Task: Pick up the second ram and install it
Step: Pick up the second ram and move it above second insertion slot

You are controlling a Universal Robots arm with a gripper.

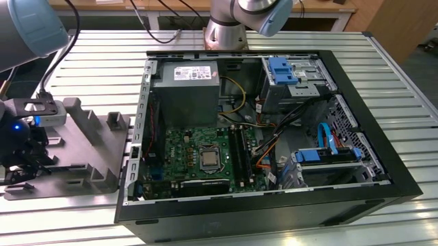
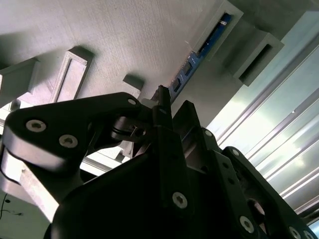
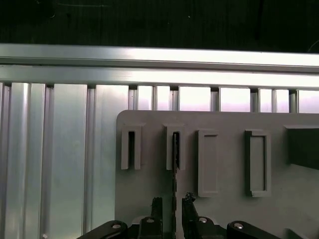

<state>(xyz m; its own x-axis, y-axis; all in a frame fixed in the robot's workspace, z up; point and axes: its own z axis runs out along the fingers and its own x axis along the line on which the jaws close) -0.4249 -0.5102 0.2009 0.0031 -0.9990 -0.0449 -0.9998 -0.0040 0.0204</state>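
Observation:
The second ram [image 3: 175,149] stands on edge in a slot of the grey holder [image 3: 224,164], seen as a thin dark line. In the second wrist view, the second ram [image 2: 199,55] shows its blue board with dark chips. My gripper [image 3: 173,200] is low over the holder, with one black finger on each side of the stick's near end and small gaps showing, so it is open. In the exterior view my gripper [image 1: 24,164] is over the grey holder [image 1: 82,148], at that view's left beside the computer case.
The open black computer case [image 1: 383,169] lies on the slatted aluminium table [image 1: 102,66]. Inside are a green motherboard [image 1: 198,148] with long black slot rails [image 1: 237,148], a grey power-supply box [image 1: 184,97], blue drive brackets and cables. The holder has further empty slots [image 3: 256,162].

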